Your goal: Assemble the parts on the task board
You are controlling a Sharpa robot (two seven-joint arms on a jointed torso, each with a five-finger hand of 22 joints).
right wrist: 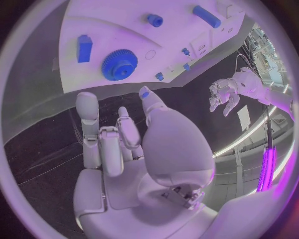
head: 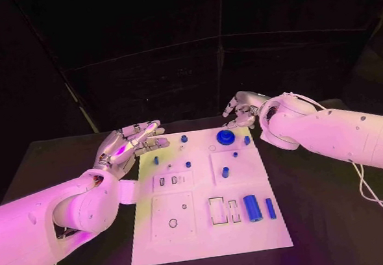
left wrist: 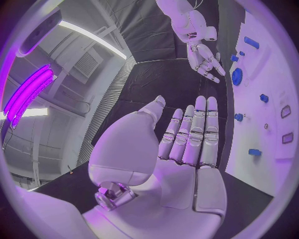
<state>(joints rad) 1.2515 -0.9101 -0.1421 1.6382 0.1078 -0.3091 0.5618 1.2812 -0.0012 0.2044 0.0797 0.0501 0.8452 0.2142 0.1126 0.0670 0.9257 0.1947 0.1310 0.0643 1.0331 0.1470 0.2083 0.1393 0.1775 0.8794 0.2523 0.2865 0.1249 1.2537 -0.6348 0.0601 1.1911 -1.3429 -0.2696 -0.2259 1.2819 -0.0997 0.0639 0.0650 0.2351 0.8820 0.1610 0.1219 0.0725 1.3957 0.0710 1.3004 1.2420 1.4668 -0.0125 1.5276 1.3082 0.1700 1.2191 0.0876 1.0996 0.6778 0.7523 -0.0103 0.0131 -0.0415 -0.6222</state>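
Observation:
The white task board lies in the middle of the black table. A blue gear sits near its far edge, with several small blue pegs around it. A thick blue cylinder and a thin blue bar lie at the near right. My left hand hovers over the board's far left corner, fingers straight and apart, palm bare. My right hand hangs just beyond the far edge, behind the gear, fingers loosely bent and holding nothing.
Rectangular slots and a round hole are cut into the board's near half. A cable trails from my right arm over the table at the right. Black table surface surrounds the board.

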